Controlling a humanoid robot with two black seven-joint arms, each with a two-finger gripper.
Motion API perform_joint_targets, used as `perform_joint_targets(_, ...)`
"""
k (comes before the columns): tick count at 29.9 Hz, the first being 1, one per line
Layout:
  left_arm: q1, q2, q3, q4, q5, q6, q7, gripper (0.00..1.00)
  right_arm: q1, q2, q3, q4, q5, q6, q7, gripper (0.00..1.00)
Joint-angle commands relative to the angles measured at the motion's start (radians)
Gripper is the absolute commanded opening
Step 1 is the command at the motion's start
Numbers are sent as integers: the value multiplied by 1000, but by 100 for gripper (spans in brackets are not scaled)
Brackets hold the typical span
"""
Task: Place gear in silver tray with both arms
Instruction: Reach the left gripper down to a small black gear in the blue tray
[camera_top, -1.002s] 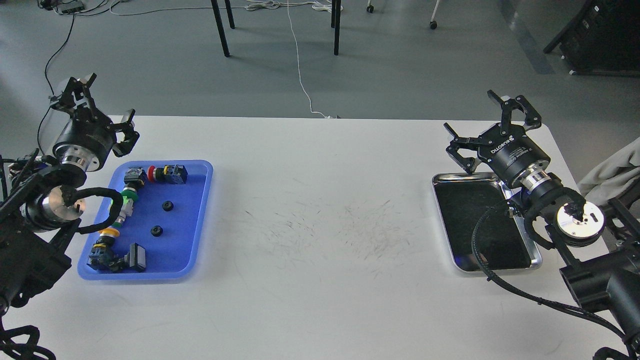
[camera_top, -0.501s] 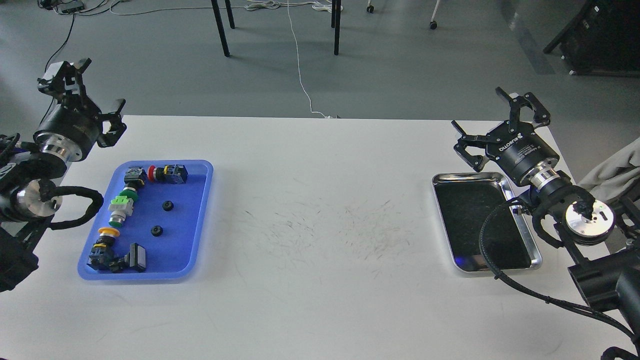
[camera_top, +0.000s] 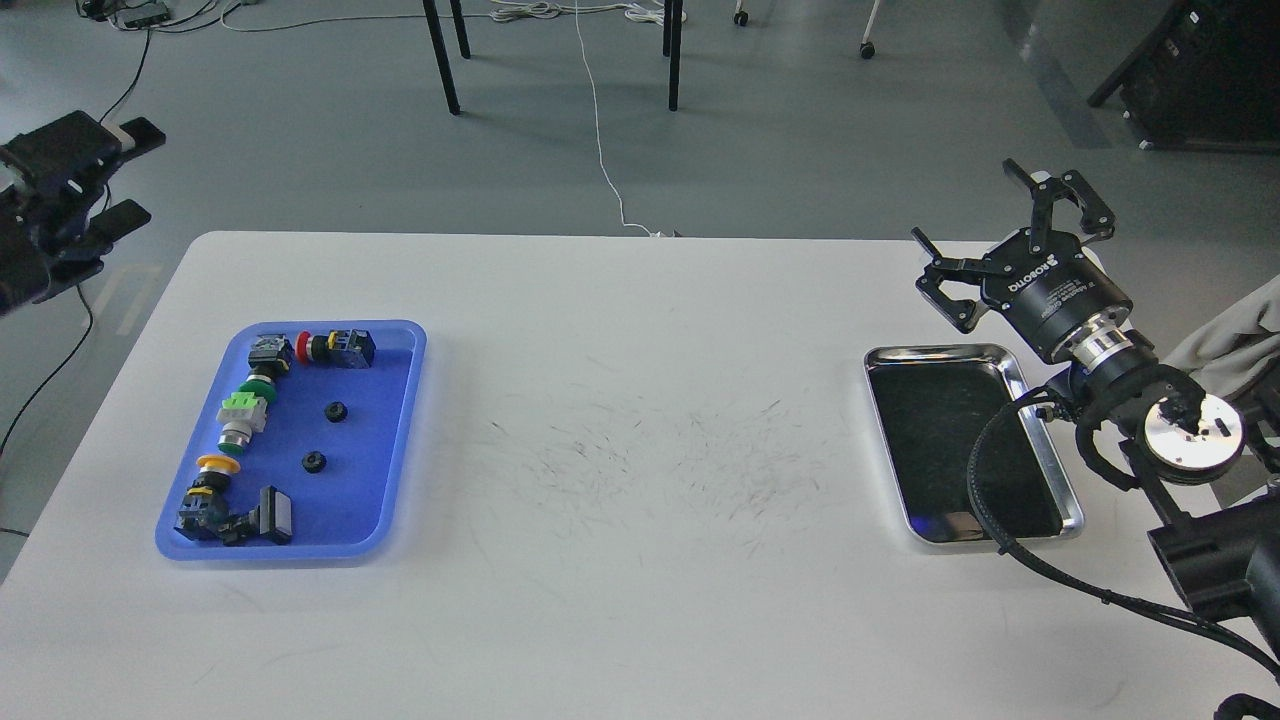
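Honestly, nothing picked up yet. Two small black gears (camera_top: 336, 410) sat in the blue tray (camera_top: 400, 440), silver tray (camera_top: 1040, 440) empty far right. Right gripper (camera_top: 1010, 240) spread wide; left gripper (camera_top: 90, 190) off-surface, couldn't tell. Best approached straight down over one gear.

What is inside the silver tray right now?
Nothing visible: the silver tray shows only its dark reflective bottom. The right arm's cable hose covers a strip near its right edge, so that part is unconfirmed.

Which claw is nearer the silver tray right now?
Right. The right claw hangs open just past the silver tray's far right corner. The left claw is off the table's far left corner, beyond the blue tray.
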Motion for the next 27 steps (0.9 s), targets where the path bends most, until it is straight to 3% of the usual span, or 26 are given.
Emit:
perform_joint_targets(1, -1, 41, 71, -43, 271, -1, 5, 98, -7, -2, 32, 12, 3, 1, 1, 99)
perform_joint_targets(9, 2, -15, 142, -47, 693, -3, 11, 98, -9, -2, 38, 16, 3, -1, 1, 99)
perform_joint_targets(16, 0, -155, 157, -37, 1009, 2, 117, 98, -15, -2, 38, 10, 3, -1, 2, 99)
perform_joint_targets(23, -1, -314, 157, 31, 1256, 3, 128, 97, -25, -2, 38, 6, 3, -1, 1, 99)
perform_joint_targets(27, -3, -337, 162, 83, 1288, 3, 128, 96, -25, 0, 37, 4, 3, -1, 1, 99)
